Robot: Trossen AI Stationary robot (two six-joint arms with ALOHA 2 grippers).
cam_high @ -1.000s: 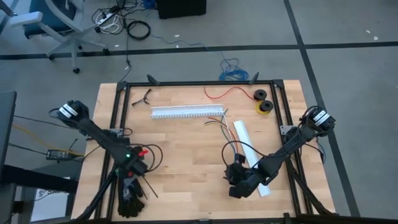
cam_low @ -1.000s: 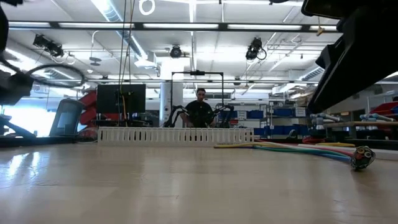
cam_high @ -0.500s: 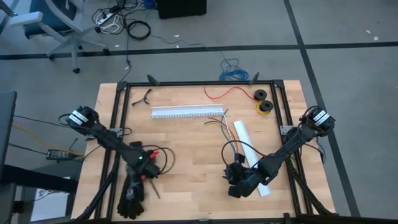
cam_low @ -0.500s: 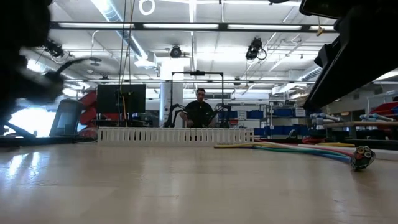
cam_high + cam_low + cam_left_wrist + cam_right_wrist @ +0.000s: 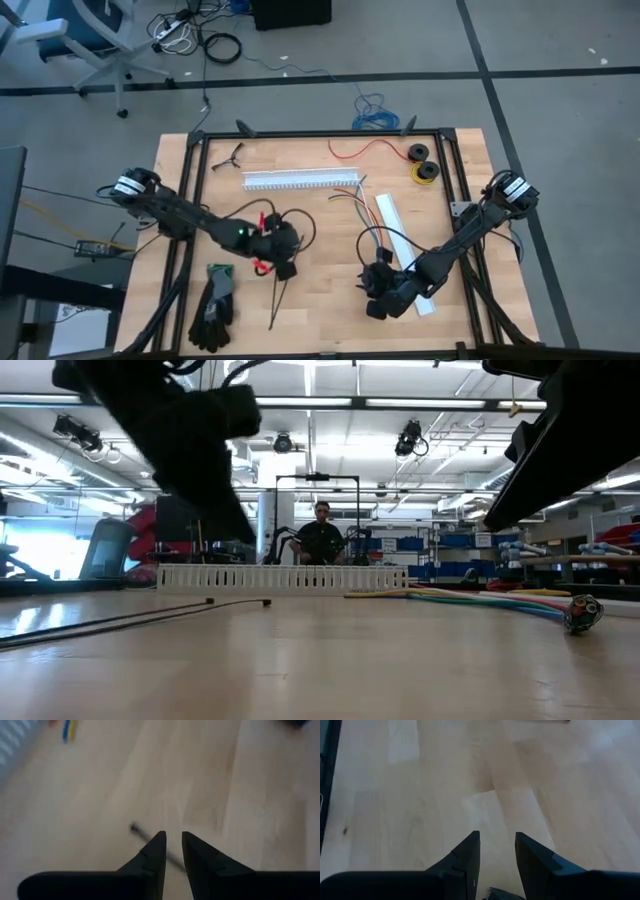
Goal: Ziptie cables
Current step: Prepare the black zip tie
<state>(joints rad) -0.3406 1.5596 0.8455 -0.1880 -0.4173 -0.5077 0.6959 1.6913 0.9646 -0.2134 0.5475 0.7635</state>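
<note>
The cables point(image 5: 350, 200) lie on the table just right of centre, below the white slotted channel point(image 5: 300, 180). In the low view they run along the table point(image 5: 480, 599) to a small dark connector point(image 5: 582, 612); their ends also show in the left wrist view point(image 5: 67, 730). A black ziptie point(image 5: 277, 298) lies on the table, seen too in the low view point(image 5: 130, 616). My left gripper point(image 5: 284, 262) hangs above its far end point(image 5: 134, 827), fingers point(image 5: 173, 845) apart by a narrow gap. My right gripper point(image 5: 378, 300) is open and empty point(image 5: 497, 845) over bare wood at the near right.
A black glove point(image 5: 214, 306) lies at the near left. A white flat strip point(image 5: 400, 240) lies by the right arm. A single red wire point(image 5: 370, 148), a black spool point(image 5: 418, 152) and a yellow spool point(image 5: 427, 172) sit at the far right. A person point(image 5: 322, 535) stands beyond the table.
My left gripper has swung from over the glove at the near left toward the table's middle and right. The black ziptie has shifted right from beside the glove and now lies between the glove and the right gripper.
</note>
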